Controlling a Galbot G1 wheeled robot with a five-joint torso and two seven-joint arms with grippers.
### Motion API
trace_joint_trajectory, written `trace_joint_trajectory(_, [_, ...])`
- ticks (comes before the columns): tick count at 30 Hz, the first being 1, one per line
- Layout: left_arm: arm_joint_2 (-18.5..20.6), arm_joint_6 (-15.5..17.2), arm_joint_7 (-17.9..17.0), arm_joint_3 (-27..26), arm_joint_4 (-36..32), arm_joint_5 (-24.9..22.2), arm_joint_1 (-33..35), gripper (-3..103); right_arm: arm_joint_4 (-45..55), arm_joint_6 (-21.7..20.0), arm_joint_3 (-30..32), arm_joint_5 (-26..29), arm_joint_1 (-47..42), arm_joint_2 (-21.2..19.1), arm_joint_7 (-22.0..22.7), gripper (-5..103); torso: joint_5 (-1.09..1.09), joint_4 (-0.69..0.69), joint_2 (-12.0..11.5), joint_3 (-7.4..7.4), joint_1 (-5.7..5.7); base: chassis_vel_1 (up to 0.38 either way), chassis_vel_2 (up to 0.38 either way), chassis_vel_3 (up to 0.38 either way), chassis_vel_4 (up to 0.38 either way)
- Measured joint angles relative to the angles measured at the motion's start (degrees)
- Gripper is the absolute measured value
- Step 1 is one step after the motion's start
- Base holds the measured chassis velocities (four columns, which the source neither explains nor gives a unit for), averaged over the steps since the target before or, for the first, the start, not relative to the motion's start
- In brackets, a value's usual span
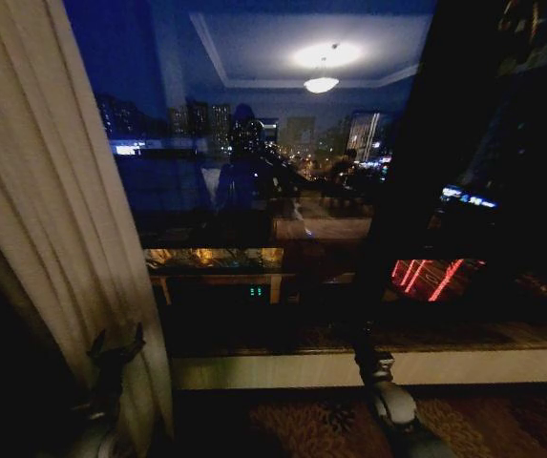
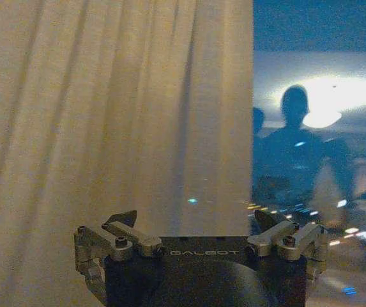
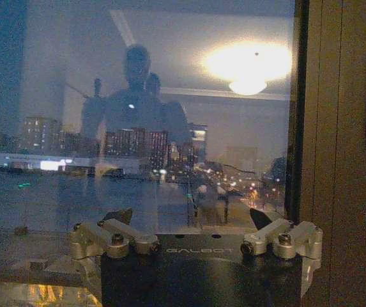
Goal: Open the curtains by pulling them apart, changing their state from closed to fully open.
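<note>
A cream-white sheer curtain [image 1: 53, 219] hangs gathered at the left of the window, its pleats falling to the floor. My left gripper [image 1: 117, 345] is low down, just in front of the curtain's inner edge. In the left wrist view the left gripper [image 2: 195, 220] is open and holds nothing, and the curtain [image 2: 106, 115] hangs close ahead of it. My right gripper [image 1: 367, 345] is low at the middle right, near the sill. In the right wrist view the right gripper [image 3: 190, 217] is open and empty, facing the bare window glass [image 3: 138, 128].
The uncovered window glass [image 1: 254, 172] shows a night city and reflects a ceiling lamp [image 1: 321, 84]. A pale sill [image 1: 283, 370] runs below it, with patterned carpet [image 1: 302, 420] in front. A dark upright band [image 1: 416, 143] stands at the right, beside a brown frame [image 3: 336, 128].
</note>
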Motion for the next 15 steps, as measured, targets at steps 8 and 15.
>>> trace_joint_trajectory(8, [-2.84, 4.34, 0.55, 2.24, -3.54, -2.07, 0.60, 100, 0.00, 0.00, 0.00, 0.00, 0.00, 0.00, 0.00, 100, 0.01, 0.00, 0.00, 0.00, 0.00, 0.000, 0.000, 0.000, 0.000])
trace_joint_trajectory(15, [-4.26, 4.45, 0.12, 3.60, -4.07, -0.56, 0.25, 100, 0.00, 0.00, 0.00, 0.00, 0.00, 0.00, 0.00, 100, 0.00, 0.00, 0.00, 0.00, 0.00, 0.000, 0.000, 0.000, 0.000])
